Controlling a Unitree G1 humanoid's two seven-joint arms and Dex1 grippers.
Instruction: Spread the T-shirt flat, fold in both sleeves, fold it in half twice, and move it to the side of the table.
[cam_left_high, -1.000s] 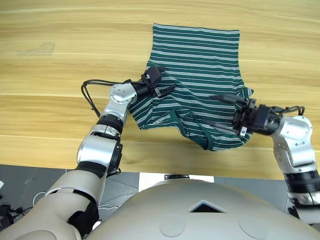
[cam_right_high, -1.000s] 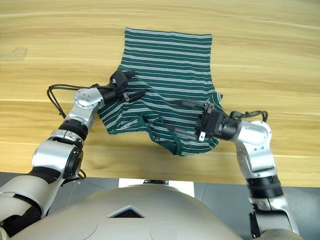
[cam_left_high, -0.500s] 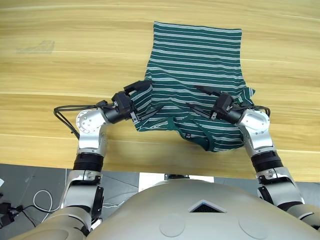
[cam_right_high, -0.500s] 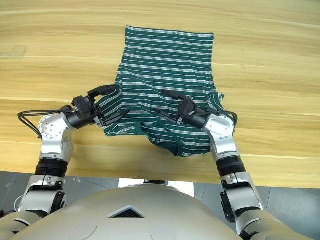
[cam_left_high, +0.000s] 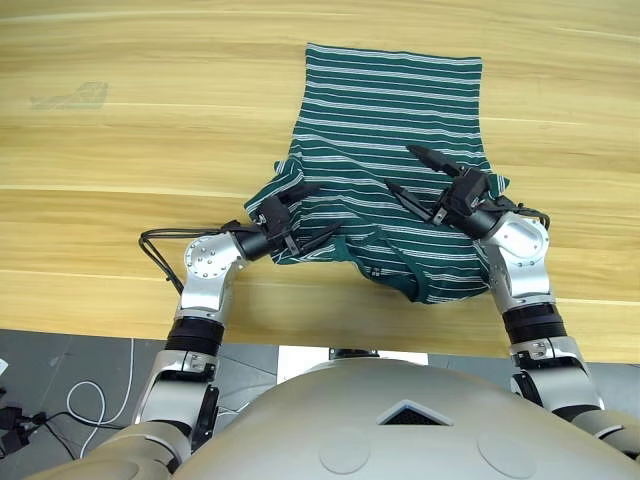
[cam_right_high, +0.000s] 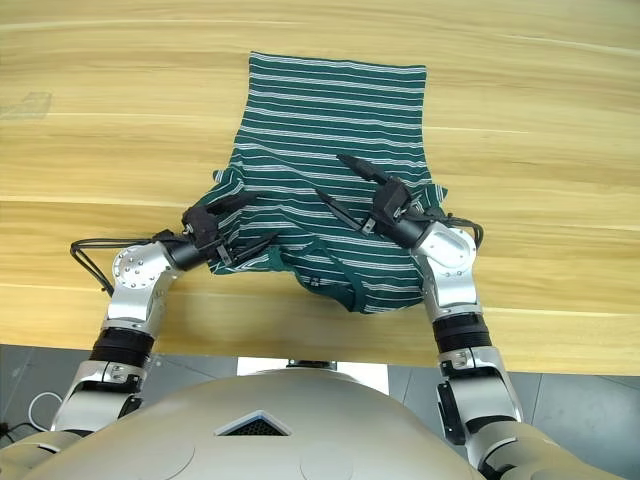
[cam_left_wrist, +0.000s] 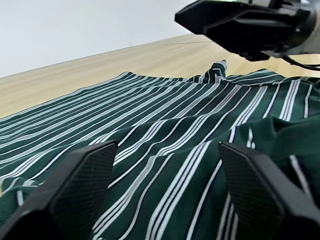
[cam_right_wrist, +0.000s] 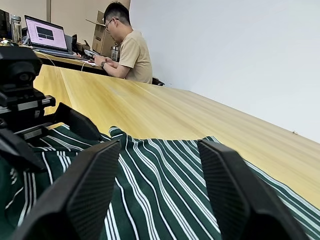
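Left end effector (cam_left_high: 314, 212) and right end effector (cam_left_high: 399, 168) spread, empty, above T-shirt (cam_left_high: 390, 100) at its rumpled near end (collar side), apparently positioned to flatten it.

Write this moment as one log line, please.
striped T-shirt: on wooden table, collar end rumpled | left gripper: open over its left edge | right gripper: partly open over its right side

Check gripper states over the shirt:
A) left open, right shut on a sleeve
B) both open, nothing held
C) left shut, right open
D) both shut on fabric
B: the left gripper and right gripper both stand wide open, and the wrist views show the T-shirt lying unpinched beneath them.
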